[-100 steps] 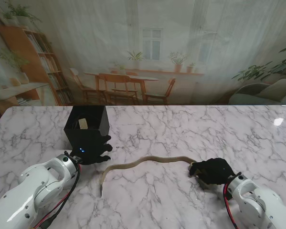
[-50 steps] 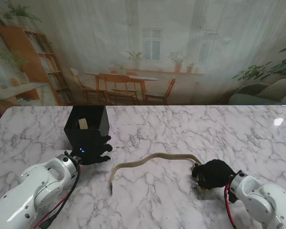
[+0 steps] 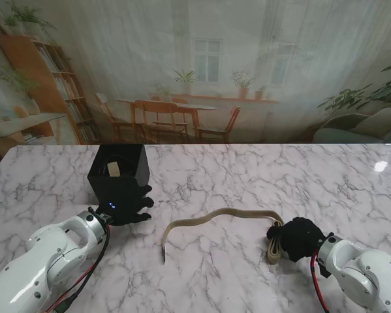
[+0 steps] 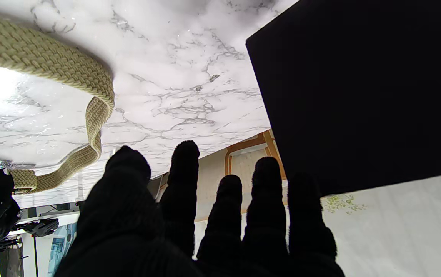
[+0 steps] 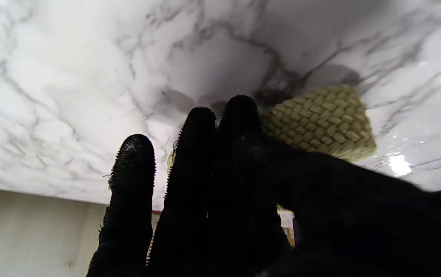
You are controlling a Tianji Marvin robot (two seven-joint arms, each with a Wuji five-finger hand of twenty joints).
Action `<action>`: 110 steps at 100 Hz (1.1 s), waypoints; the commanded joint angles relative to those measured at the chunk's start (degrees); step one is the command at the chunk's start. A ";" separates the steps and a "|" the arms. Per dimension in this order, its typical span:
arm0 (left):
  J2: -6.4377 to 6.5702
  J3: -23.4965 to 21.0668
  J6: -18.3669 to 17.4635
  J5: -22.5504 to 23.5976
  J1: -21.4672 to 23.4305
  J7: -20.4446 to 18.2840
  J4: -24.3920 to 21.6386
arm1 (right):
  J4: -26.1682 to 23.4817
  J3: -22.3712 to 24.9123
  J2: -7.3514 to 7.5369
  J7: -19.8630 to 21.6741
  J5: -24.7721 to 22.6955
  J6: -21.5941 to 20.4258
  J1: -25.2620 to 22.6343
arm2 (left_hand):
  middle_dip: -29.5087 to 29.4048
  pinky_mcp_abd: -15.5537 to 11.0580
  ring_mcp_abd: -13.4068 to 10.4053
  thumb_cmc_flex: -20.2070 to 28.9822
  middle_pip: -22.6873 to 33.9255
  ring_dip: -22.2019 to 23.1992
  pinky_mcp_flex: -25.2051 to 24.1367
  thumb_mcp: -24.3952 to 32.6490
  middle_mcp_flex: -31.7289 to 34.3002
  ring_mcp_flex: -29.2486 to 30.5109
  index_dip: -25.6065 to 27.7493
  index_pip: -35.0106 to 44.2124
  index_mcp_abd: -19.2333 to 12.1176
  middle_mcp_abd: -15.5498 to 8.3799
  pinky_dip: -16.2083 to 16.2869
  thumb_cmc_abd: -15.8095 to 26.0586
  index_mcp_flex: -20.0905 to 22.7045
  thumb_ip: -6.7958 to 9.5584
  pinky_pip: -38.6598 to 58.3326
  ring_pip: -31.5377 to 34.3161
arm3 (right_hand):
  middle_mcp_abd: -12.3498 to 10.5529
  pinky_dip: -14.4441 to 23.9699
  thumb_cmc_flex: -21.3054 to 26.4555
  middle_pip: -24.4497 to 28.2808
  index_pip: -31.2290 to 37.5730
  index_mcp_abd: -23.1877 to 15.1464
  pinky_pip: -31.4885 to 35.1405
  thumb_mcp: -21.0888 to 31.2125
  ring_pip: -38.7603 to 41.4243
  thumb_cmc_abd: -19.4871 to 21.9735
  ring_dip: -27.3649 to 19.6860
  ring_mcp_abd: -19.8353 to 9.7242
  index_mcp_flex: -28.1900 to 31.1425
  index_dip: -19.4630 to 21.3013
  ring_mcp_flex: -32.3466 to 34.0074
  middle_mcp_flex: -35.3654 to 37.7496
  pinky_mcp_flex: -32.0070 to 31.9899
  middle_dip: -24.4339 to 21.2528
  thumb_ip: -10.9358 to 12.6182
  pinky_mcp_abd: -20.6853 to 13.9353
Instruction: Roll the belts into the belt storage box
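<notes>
Change since the earlier frames: the belt point(image 3: 216, 218) has been drawn rightward, its free tip now lying nearer the table's middle, and the right hand point(image 3: 296, 238) has pulled back toward me with a flattened coil of strap at its fingers. The left hand has not moved.

Item 1, far left: left hand point(image 3: 125, 207), black-gloved, fingers spread and holding nothing, resting against the near wall of the storage box (the left wrist view shows the fingertips point(image 4: 183, 154) apart beside the dark wall).

Item 2, left of centre, far side: belt storage box point(image 3: 120, 173), black, open-topped, upright on the marble table point(image 3: 234, 176). A pale object shows inside near the rim; too small to identify.

Item 3, centre: the belt, tan woven webbing, lying in a loose wave from its tip at centre-near across to the right hand. Well apart from the box.

Item 4, right, near side: right hand, closed on the belt's end; the right wrist view shows woven strap point(image 5: 320, 123) bunched against the fingers, and the stand view shows it wound into a flattened coil.

Progress, as judged: under way. Several turns of the roll are already made; much of the strap lies unrolled, and the finished roll has yet to be carried left to the box.
</notes>
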 commanded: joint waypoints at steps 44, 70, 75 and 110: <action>-0.08 0.35 0.07 -0.22 -0.24 -0.98 0.25 | 5.26 -2.89 -0.18 -9.47 -0.02 1.82 1.02 | 0.07 2.01 0.96 -0.02 -0.29 0.02 -0.90 -0.58 -2.14 -1.05 -0.03 0.22 0.21 0.82 0.09 2.38 1.71 -0.86 -1.86 -1.48 | 9.30 4.65 -5.26 1.08 22.55 -26.70 -2.07 -12.31 3.09 1.38 9.42 9.09 13.29 -4.05 -11.98 -26.09 -8.47 11.52 -5.49 12.41; -0.10 0.38 0.03 -0.37 -0.32 -1.05 0.30 | 5.39 -3.13 -0.60 -10.90 1.54 2.43 1.03 | 0.06 2.03 1.05 -0.33 -0.31 0.02 -0.95 -0.65 -2.13 -1.11 -0.11 0.09 0.34 0.80 0.09 2.56 1.68 -0.87 -1.90 -1.50 | 12.23 4.49 -6.95 -1.77 22.29 -25.39 -7.88 -16.72 -2.05 3.66 3.32 10.18 15.10 -7.47 -23.14 -44.40 -12.43 1.83 -6.44 17.21; -0.10 0.38 0.01 -0.39 -0.33 -1.03 0.32 | 5.63 -3.41 -0.69 -11.36 1.89 2.78 1.17 | 0.05 2.02 1.04 -0.34 -0.33 0.02 -0.95 -0.63 -2.19 -1.09 -0.10 0.08 0.33 0.81 0.09 2.60 1.67 -0.86 -1.91 -1.49 | 11.82 3.87 -6.93 -1.62 22.41 -25.00 -8.93 -17.36 -2.53 4.26 2.66 10.29 15.69 -8.11 -23.38 -44.28 -12.94 1.60 -6.53 17.89; -0.11 0.42 0.08 -0.51 -0.29 -1.04 0.38 | 6.52 -5.16 -1.22 -13.25 3.74 6.16 1.76 | 0.05 2.06 0.98 -0.60 -0.36 0.00 -1.00 -0.68 -2.22 -1.13 -0.11 0.00 0.35 0.79 0.10 2.70 1.65 -0.89 -1.98 -1.54 | 19.68 -1.92 -6.38 -6.43 25.89 -19.98 -13.88 -18.28 -7.62 1.61 -3.08 14.96 24.47 -14.79 -27.68 -49.85 -16.03 -1.21 -8.00 20.87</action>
